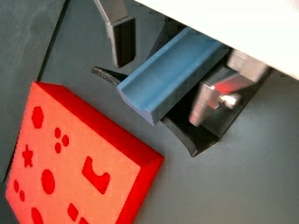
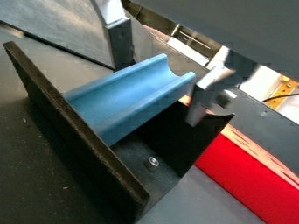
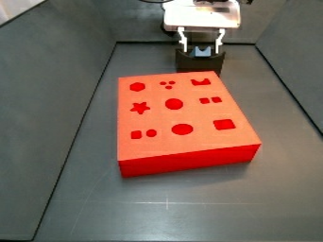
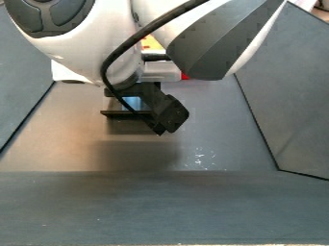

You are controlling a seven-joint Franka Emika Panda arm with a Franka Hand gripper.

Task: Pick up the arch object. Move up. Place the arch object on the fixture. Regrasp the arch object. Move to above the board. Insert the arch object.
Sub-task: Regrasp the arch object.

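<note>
arch (image 2: 128, 98) rests in fixture (image 2: 82, 144) notch, far of board (image 3: 183, 123). gripper (image 1: 163, 66) straddles it, fingers (image 1: 121, 39) spread, apparently not clamping. long axis crosses jaw line: regrasp should need only closing.

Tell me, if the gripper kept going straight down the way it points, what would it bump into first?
Probably the arch object lying between the gripper fingers, resting on the fixture; depth is hard to judge.

— Your arch object (image 2: 131, 98): finish?
— Matt blue-grey, smooth, plastic-looking. Fixture (image 2: 82, 149) matt, near-black. Board (image 1: 87, 171) smooth, bright red. Gripper (image 1: 176, 66) over the fixture: fingers (image 1: 216, 98) shiny bare metal.
</note>
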